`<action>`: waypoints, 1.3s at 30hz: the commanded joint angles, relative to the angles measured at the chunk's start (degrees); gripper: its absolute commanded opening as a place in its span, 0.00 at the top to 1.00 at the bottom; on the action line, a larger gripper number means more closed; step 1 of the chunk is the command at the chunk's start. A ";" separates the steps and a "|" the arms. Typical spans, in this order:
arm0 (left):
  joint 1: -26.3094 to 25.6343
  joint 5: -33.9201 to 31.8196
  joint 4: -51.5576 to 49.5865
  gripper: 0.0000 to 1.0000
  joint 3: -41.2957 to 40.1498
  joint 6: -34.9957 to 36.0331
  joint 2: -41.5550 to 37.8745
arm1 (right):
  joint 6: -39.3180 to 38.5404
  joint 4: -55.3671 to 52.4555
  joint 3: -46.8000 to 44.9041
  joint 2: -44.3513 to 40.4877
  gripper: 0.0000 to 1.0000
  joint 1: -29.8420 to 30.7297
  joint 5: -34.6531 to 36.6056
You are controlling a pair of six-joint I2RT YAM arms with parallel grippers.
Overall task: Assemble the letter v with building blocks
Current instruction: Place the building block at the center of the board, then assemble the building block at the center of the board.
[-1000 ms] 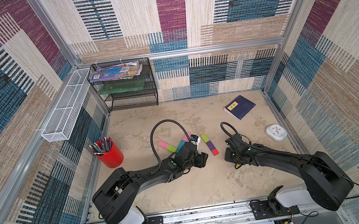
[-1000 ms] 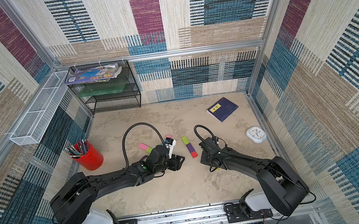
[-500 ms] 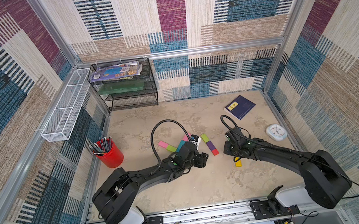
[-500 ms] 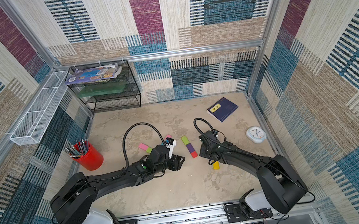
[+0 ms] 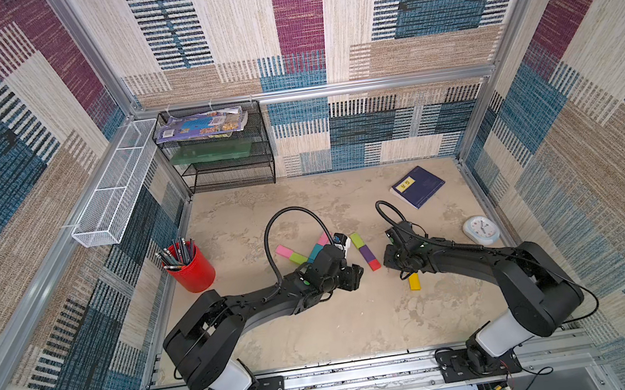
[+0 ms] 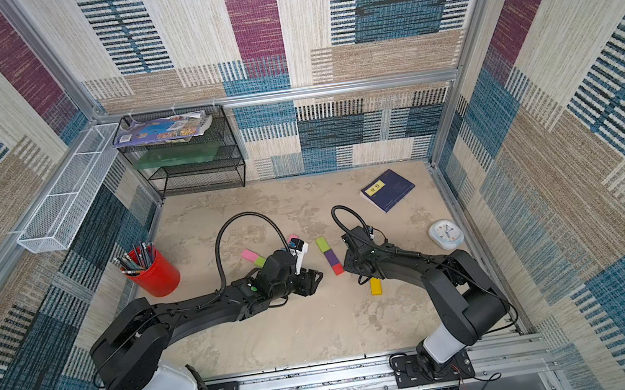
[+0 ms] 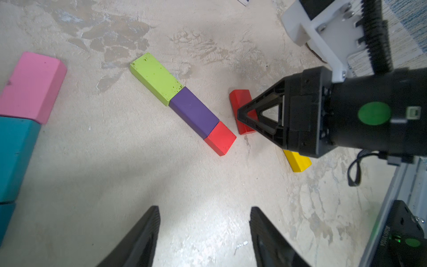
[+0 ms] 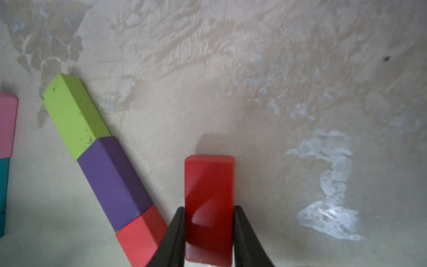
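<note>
A straight row of building blocks lies mid-table: lime green (image 5: 356,240), purple (image 5: 365,254), red (image 5: 374,265). My right gripper (image 8: 209,208) is shut on a second red block (image 8: 209,180), just right of the row's red end (image 8: 138,235). In the left wrist view that held block (image 7: 240,101) sits tilted close to the floor. A yellow block (image 5: 414,282) lies loose nearer the front. Pink (image 5: 284,251), lime (image 5: 298,258), teal (image 5: 315,251) and pink blocks make a V shape on the left, partly hidden by my left wrist. My left gripper (image 7: 204,208) is open and empty over bare floor.
A red pencil cup (image 5: 191,271) stands at the left. A dark blue book (image 5: 418,187) and a white clock (image 5: 481,230) lie at the back right. A black wire shelf (image 5: 217,150) stands against the back wall, with a white mesh basket (image 5: 114,194) on the left wall.
My right gripper has moved back and left from over the yellow block, towards the row's red end, carrying the red block; the yellow block now shows. The left arm has stayed still.
</note>
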 commanded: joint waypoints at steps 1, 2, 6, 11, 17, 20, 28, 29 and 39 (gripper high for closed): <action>0.03 -0.59 -2.01 0.35 2.21 2.17 1.07 | 1.64 2.24 0.42 1.27 0.72 -0.06 -0.51; 0.03 -0.42 -3.05 0.35 3.23 2.58 1.55 | 1.82 2.37 0.36 1.45 0.67 -0.19 -0.54; 0.60 1.40 -8.21 0.36 9.38 4.96 4.69 | 3.11 4.27 -1.40 -1.44 0.46 -1.14 -2.89; 1.43 5.10 -17.19 0.41 20.54 8.85 10.37 | 4.19 5.00 -5.84 -12.19 0.34 -2.84 -2.77; 1.33 10.56 -34.90 0.79 41.66 14.57 24.16 | 2.26 5.80 -11.54 -19.32 0.67 -7.23 -6.12; 1.31 10.19 -41.17 0.93 49.08 16.15 29.60 | 1.77 9.09 -14.85 -19.46 0.84 -9.40 -10.16; 1.10 9.70 -46.54 1.00 57.80 19.11 36.74 | 0.97 16.75 -18.76 -17.44 0.92 -10.51 -14.85; 1.12 9.58 -48.39 1.00 60.10 19.52 38.33 | 0.75 17.50 -18.75 -16.93 0.92 -10.53 -15.07; 1.09 7.92 -53.58 0.99 68.72 20.06 45.51 | -1.34 20.25 -16.98 -10.34 0.93 -10.88 -18.01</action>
